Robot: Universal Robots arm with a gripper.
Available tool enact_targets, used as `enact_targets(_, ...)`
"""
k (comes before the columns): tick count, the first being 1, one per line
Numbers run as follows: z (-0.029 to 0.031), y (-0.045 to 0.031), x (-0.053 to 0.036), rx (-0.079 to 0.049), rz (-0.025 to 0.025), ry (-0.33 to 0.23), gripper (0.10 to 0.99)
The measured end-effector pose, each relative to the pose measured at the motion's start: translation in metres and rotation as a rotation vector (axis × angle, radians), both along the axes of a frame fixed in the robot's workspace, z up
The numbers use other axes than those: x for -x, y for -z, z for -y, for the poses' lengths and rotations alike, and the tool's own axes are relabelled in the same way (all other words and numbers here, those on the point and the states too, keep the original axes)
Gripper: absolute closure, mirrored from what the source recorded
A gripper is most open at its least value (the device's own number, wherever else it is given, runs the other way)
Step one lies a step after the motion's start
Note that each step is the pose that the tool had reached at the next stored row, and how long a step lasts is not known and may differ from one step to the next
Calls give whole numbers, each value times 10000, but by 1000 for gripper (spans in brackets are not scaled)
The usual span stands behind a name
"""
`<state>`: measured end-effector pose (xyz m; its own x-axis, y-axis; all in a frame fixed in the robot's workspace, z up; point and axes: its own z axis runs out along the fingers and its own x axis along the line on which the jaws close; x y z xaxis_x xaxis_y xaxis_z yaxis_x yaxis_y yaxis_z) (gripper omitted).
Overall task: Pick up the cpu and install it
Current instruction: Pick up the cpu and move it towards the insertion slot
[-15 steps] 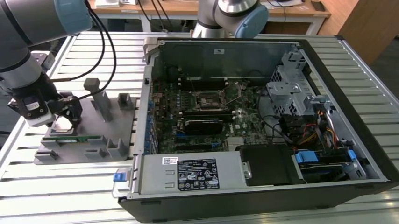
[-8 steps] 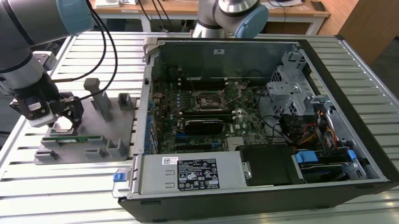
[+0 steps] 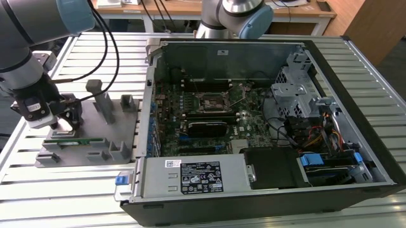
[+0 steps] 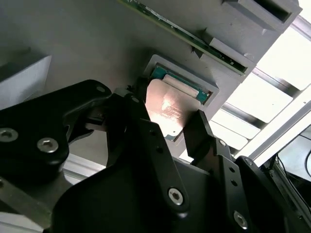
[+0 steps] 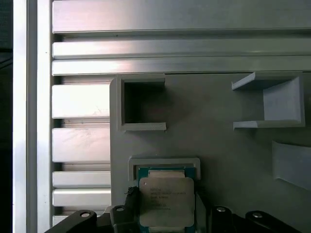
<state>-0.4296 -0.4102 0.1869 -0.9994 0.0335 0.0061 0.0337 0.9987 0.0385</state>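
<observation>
- Reaching down at the exterior view's left with the grey robot arm (image 3: 22, 71), wrist bent steeply so the black two-fingered gripper (image 3: 62, 126) (image 4: 165, 114) (image 5: 167, 213) points at the flat grey plastic fixture plate (image 3: 95, 159) (image 5: 218, 145).
- Working over the slatted aluminium table (image 3: 76, 194), just beside the open black computer case (image 3: 254, 216) and well apart from the black square metal-framed socket (image 3: 209, 100) on the motherboard inside it.
- Straddling the small flat square silvery-grey cpu (image 4: 167, 104) (image 5: 166, 199) in both wrist views.
- Pressing one black finger (image 4: 129, 121) against each of two opposite edges of the cpu, so clamped on it as far as both wrist views tell.
- Holding the cpu low, seated in a shallow raised-rim pocket (image 5: 165, 161) of the plate, with a green board edge showing at the pocket's end wall.
- Hovering near a long thin green memory stick (image 3: 73, 141) lying along the same plate in the exterior view.
</observation>
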Motion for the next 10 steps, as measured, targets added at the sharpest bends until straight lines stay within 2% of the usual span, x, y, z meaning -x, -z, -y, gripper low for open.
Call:
enact_targets(5, 0, -159, 0, 0, 0, 0, 541)
enact_targets(10, 0, -381, 0, -1, 1, 0, 541)
